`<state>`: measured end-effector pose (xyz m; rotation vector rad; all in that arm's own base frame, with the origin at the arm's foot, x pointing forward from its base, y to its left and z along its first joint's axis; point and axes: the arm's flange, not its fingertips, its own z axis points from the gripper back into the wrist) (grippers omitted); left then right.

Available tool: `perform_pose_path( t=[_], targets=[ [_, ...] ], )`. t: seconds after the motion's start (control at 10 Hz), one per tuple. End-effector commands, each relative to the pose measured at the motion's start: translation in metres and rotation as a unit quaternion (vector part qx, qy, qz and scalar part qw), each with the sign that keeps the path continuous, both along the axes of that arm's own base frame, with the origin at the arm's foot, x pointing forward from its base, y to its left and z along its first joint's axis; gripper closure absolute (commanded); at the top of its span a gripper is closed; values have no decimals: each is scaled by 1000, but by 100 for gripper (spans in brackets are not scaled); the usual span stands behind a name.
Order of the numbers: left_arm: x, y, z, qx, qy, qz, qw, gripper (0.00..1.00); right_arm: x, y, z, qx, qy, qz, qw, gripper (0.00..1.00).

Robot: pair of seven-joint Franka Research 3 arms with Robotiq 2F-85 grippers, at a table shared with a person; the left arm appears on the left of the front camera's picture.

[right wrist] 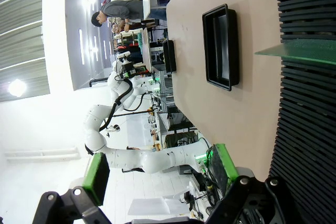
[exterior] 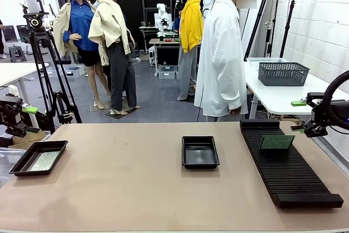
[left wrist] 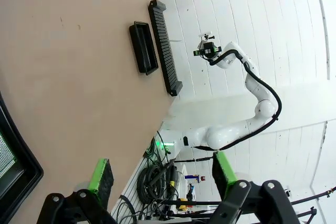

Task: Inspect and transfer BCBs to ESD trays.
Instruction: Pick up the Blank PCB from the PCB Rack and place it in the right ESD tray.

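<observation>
on the left of the counter (exterior: 136, 189) an esd tray (exterior: 24, 173) holds a green bcb (exterior: 44, 160) lying flat. the second esd tray (exterior: 200, 154) sits mid-counter, its floor bare. to its right a second bcb (exterior: 276, 142) stands on edge in the far part of the ribbed black rack (exterior: 297, 181). the left end effector (left wrist: 163, 174) and right end effector (right wrist: 160, 174) hang off the counter's sides, jaws wide apart, gripping nothing. a person in a white coat (exterior: 221, 58) stands beyond the far edge.
</observation>
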<state>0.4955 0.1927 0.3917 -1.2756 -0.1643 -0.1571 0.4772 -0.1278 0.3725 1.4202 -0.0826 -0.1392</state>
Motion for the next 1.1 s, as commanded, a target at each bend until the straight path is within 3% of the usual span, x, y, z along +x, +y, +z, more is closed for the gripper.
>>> perform_pose_path(
  t=[0.0,0.3,0.5,0.6,0.9,1.0],
  targets=[
    [1,1,2,3,-2,-2,1000,0,-1,1,0,0,0,-1,1000,0],
    [1,1,2,3,-2,-2,1000,0,10,3,7,-16,-5,-18,1000,0],
    [1,1,2,3,-2,-2,1000,0,26,15,19,-99,-40,-17,994,0],
    [1,1,2,3,-2,-2,1000,0,40,24,28,-160,-53,-25,985,0],
    [1,1,2,3,-2,-2,1000,0,75,54,58,-303,-93,36,948,0],
    [1,1,2,3,-2,-2,1000,0,89,65,70,-375,-124,82,915,0]
  ],
)
